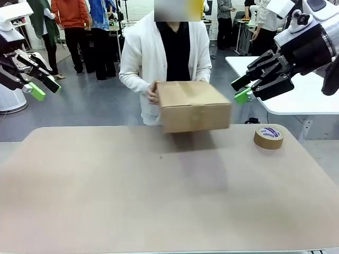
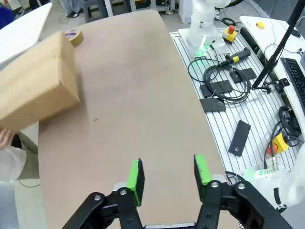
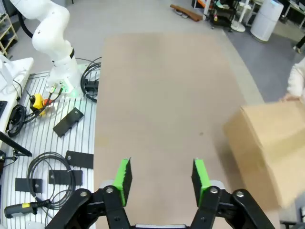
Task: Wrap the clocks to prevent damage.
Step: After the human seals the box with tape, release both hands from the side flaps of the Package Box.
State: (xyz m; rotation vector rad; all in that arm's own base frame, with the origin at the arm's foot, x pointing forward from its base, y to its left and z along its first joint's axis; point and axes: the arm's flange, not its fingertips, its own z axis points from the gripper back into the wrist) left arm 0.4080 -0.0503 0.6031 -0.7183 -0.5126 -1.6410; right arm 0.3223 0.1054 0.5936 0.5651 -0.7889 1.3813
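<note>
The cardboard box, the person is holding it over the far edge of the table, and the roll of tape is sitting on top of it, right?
Not quite. The person does hold the cardboard box at the far edge, but the roll of tape lies on the table, off to the robot's right of the box, as the front view shows.

The front camera sits high at the robot's side of the beige rounded tabletop (image 1: 159,201), facing across it toward the person. Each wrist camera hangs high above that tabletop (image 2: 143,95) (image 3: 162,95), looking steeply down along its own fingers. All three share the plain brown cardboard box (image 1: 193,106) (image 2: 33,81) (image 3: 271,143) near the tabletop's far edge.
</note>
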